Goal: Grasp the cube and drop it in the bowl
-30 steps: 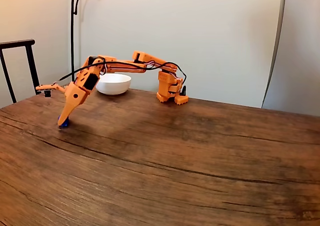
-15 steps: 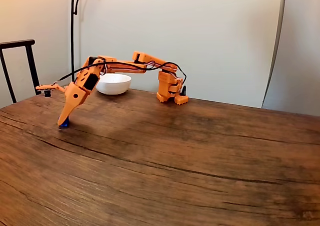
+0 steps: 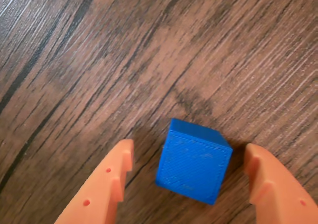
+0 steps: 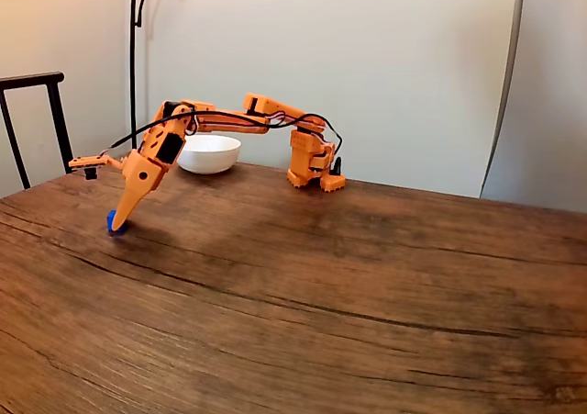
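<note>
1. In the wrist view the gripper (image 3: 189, 162) stood wide, its 2 fingers (image 3: 107, 184) cut off at the bottom edge.
2. The cube (image 3: 193, 160) sat on the table (image 3: 99, 60) between them, touching neither.
3. In the fixed view the gripper (image 4: 116, 221) partly hid the cube (image 4: 111, 221), near the table's left edge.
4. The bowl (image 4: 209, 153) stood at the far edge.

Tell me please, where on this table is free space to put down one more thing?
The wide stretch of table in front of and to the right of the arm's base in the fixed view is bare. It is crowded on the left: the gripper straddles the cube, with the bowl behind.
</note>
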Available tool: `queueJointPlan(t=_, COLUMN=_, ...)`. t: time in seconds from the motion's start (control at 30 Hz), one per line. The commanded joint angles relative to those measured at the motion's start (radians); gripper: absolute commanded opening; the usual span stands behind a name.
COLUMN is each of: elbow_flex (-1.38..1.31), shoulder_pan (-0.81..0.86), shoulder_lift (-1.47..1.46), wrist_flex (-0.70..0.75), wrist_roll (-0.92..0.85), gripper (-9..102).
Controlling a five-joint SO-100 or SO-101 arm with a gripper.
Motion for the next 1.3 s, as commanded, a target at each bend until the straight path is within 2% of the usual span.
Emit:
queueJointPlan(t=0.0, elbow_flex=0.008, shoulder_pan=-0.011, shoulder_lift=-0.032, wrist_flex=0.025, wrist_roll=-0.003, gripper=22)
queueJointPlan(t=0.13, elbow_flex=0.008, shoulder_pan=-0.008, shoulder_lift=-0.032, wrist_flex=0.025, wrist_roll=-0.003, gripper=16)
queueJointPlan(t=0.4, elbow_flex=0.008, shoulder_pan=-0.003, shoulder_lift=-0.032, wrist_flex=0.029, wrist_roll=-0.006, gripper=14)
queueJointPlan(t=0.73, elbow_flex=0.008, shoulder_pan=-0.002, shoulder_lift=-0.025, wrist_flex=0.035, wrist_roll=-0.003, gripper=6)
queueJointPlan(t=1.07, elbow_flex=-0.006, shoulder_pan=-0.002, shoulder_lift=-0.018, wrist_flex=0.038, wrist_roll=0.008, gripper=5)
queueJointPlan(t=1.27, elbow_flex=-0.153, shoulder_pan=0.011, shoulder_lift=0.031, wrist_flex=0.253, wrist_roll=0.060, gripper=5)
